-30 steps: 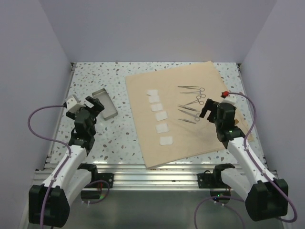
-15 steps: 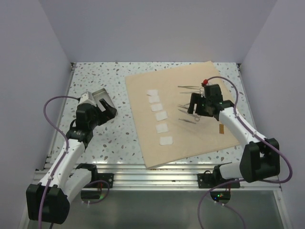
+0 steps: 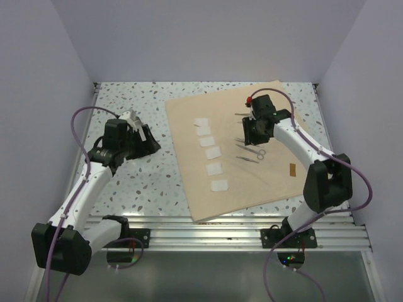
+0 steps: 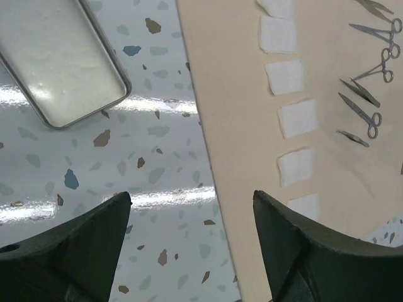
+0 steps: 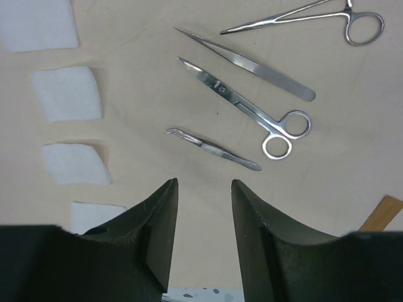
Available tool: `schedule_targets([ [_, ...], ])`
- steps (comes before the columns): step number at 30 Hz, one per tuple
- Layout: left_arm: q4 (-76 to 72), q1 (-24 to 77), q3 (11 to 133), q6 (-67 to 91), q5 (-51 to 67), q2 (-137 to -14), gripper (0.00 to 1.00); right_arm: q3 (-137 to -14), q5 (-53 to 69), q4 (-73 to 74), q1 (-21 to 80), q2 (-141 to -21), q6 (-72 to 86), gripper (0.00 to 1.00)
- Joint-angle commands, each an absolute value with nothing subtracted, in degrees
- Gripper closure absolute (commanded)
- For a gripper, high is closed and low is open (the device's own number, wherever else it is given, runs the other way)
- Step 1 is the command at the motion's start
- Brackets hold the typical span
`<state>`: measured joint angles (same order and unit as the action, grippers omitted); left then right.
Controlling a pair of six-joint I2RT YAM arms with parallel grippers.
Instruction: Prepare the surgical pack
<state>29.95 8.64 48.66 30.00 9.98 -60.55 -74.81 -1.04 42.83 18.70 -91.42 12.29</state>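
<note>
Right gripper: jaws narrowly apart, nothing between them. It hung above the flat tan-beige cloth sheet, just short of the small curved steel forceps lying beside the steel scissors.

Left gripper: jaws spread wide, empty, over the speckled table between the shallow silver rectangular tin and the column of white gauze squares.

Judged step: first instrument pickup, nothing lifted yet. Next move would need a descent and a pinch across the forceps' shaft.
</note>
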Motion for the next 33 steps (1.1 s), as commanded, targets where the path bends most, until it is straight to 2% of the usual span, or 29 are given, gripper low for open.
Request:
schedule_targets([
  [1, 31.6, 11.3, 54.4, 25.2, 10.0, -62.1, 0.18, -79.8, -4.4, 44.0, 18.7, -96.7, 6.5, 0.56],
  [4, 30.9, 11.8, 54.4, 25.0, 9.0, -62.8, 0.19, -80.5, -7.5, 43.2, 18.6, -100.4, 2.6, 0.52],
  [14, 32.9, 11.9, 54.1, 25.1, 9.7, -63.4, 0.21, -83.0, -7.1, 38.1, 18.6, -108.0, -1.4, 0.50],
  [18, 33.0, 11.9, 54.1, 25.3, 10.0, -63.6, 0.22, -85.4, -9.0, 38.3, 18.5, -111.0, -2.7, 0.44],
  [26, 31.4, 12.0, 53.1, 26.9, 11.2, -63.8, 0.22, -89.1, -7.7, 36.6, 18.6, -115.7, -3.7, 0.44],
  [33, 31.4, 12.2, 52.8, 26.9, 11.3, -63.5, 0.23, -90.4, -5.4, 36.1, 18.7, -118.5, -4.7, 0.48],
])
